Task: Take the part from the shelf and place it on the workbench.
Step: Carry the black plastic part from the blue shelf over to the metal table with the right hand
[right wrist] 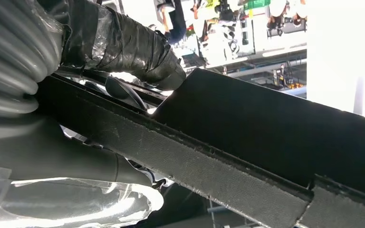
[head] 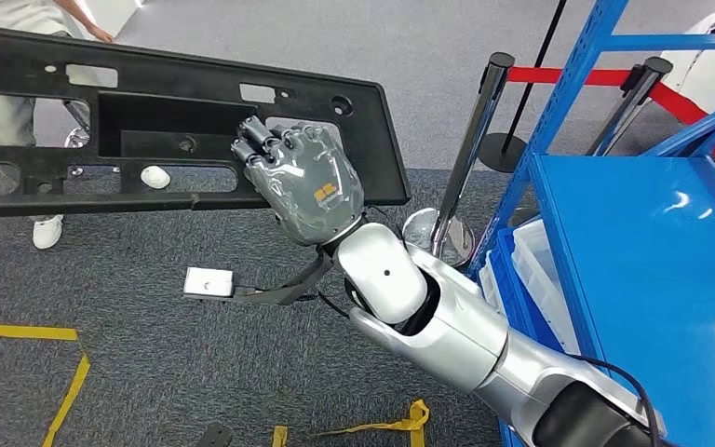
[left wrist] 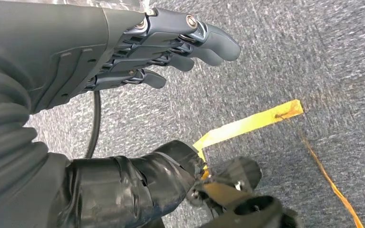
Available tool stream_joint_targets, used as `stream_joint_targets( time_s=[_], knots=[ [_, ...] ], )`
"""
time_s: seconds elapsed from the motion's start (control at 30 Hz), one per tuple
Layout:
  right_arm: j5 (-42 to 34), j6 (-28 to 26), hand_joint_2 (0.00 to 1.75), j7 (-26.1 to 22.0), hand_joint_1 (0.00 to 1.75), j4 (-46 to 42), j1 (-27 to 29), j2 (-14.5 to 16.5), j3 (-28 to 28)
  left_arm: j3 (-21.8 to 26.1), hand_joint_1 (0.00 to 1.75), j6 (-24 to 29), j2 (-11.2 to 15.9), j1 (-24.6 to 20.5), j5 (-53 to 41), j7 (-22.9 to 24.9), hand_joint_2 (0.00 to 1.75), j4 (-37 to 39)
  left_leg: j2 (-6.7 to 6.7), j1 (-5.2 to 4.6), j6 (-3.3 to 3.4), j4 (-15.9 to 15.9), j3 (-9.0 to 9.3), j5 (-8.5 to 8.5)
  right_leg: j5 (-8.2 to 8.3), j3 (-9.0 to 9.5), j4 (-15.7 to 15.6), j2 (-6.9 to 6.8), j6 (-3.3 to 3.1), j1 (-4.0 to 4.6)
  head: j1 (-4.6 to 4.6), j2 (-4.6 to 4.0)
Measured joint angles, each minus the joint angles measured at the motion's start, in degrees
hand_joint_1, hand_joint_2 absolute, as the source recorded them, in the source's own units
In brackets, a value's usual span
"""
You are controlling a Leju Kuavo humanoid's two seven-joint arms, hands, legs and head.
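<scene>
Right hand (head: 307, 182) grips one long black part (head: 149, 121), fingers (head: 253, 144) curled over the edge of its rectangular cutout near the part's right end; orange logo on the hand's back, unreadable. Part's long axis runs left-right across the head view, held off the carpet, beside the blue shelf (head: 652, 251). Left hand (left wrist: 123, 52) hangs over the carpet, fingers (left wrist: 204, 40) straight and close together, holding nothing. Two stanchion posts (head: 470, 149) stand near the shelf. One person's leg (head: 19, 121) is behind the part.

No text can be read — just an orange logo, illegible, on the right hand (head: 305, 177).
</scene>
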Motion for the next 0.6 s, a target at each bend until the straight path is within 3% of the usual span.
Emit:
stream_joint_targets(
  time_s=[0.03,0.1,0.13,0.27,0.33,0.4,0.43,0.47,0.5,0.57,0.6],
  knots=[
    [-0.1,-0.1,1.75,0.1,1.75,0.0,0.1,0.0,0.0,0.0,0.0,-0.1,0.1,0.0,0.1,-0.1,1.75,0.0,0.22,0.15,-0.16,-3.9,2.03,1.98,-0.21,0.05,0.2,-0.17,0.25,-0.11,-0.01,0.0],
    [-0.3,-0.4,1.75,0.2,1.75,0.0,0.0,0.0,0.0,0.0,0.0,-0.3,0.3,-0.1,0.2,-0.2,1.75,0.0,0.53,-0.03,0.09,-10.6,5.62,4.11,-0.57,0.07,0.5,-0.34,0.9,-0.05,-0.02,0.0],
    [-0.5,-0.5,1.75,0.2,1.75,0.0,0.0,0.0,0.0,0.0,0.0,-0.3,0.3,-0.1,0.2,-0.3,1.75,0.0,0.59,-0.19,0.48,-12.1,6.43,4.21,-0.68,0.09,0.5,-0.37,1.24,0.05,-0.02,0.0],
    [-1.8,-0.9,1.75,0.2,1.75,0.1,0.0,0.0,-0.1,0.0,0.0,0.6,0.5,0.0,-0.2,-1.0,1.75,0.0,0.27,-0.3,2.33,-12.5,6.97,3.66,-1.44,0.27,0.7,-0.32,2.55,0.08,0.1,0.0],
    [-2.1,-1.1,1.75,0.3,1.75,0.1,0.0,-0.1,-0.1,0.0,0.0,1.2,0.6,-0.1,-0.4,-1.1,1.75,0.0,0.15,-0.28,3.25,-12.8,7.53,3.38,-3.73,-1.78,5.3,-0.04,2.81,-0.01,0.34,0.0],
    [-2.2,-1.0,1.75,0.4,1.75,0.3,0.1,-0.1,-0.1,0.0,0.0,1.7,0.6,-0.2,-0.5,-1.1,1.75,0.0,0.02,-0.59,3.97,-12.7,7.89,2.88,-6.54,-6.17,13.4,0.17,2.71,0.16,0.5,0.0],
    [-2.2,-0.9,1.75,0.4,1.75,0.4,0.2,-0.2,-0.1,0.0,0.0,1.9,0.6,-0.2,-0.6,-1.1,1.75,0.0,-0.11,-0.78,4.17,-12.7,8.13,2.64,-6.94,-8.0,16.2,0.25,2.61,0.24,0.51,0.0],
    [-2.2,-0.7,1.75,0.4,1.75,0.6,0.3,-0.3,-0.1,0.0,0.0,2.0,0.6,-0.1,-0.6,-1.1,1.75,0.0,-0.29,-0.95,4.26,-12.7,8.43,2.39,-6.3,-8.88,17.0,0.31,2.46,0.3,0.51,0.0],
    [-2.2,-0.5,1.75,0.5,1.75,0.8,0.4,-0.3,-0.1,0.0,0.0,2.0,0.7,-0.1,-0.6,-1.2,1.75,0.0,-0.52,-1.08,4.26,-12.7,8.81,2.1,-4.59,-8.53,15.4,0.39,2.21,0.36,0.51,0.0],
    [-2.1,-0.4,1.75,0.5,1.75,1.0,0.5,-0.5,-0.1,0.0,0.0,2.0,0.6,-0.1,-0.6,-1.2,1.75,0.0,-0.93,-1.22,4.06,-12.4,9.56,1.44,-0.2,-5.53,8.1,0.77,1.43,0.69,0.52,0.0],
    [-2.1,-0.3,1.75,0.5,1.75,1.0,0.4,-0.5,-0.1,0.0,0.0,2.0,0.6,-0.1,-0.6,-1.2,1.75,0.0,-1.09,-1.33,3.85,-12.2,9.75,1.09,1.03,-3.88,4.4,0.98,1.09,0.85,0.49,0.0]
  ],
)
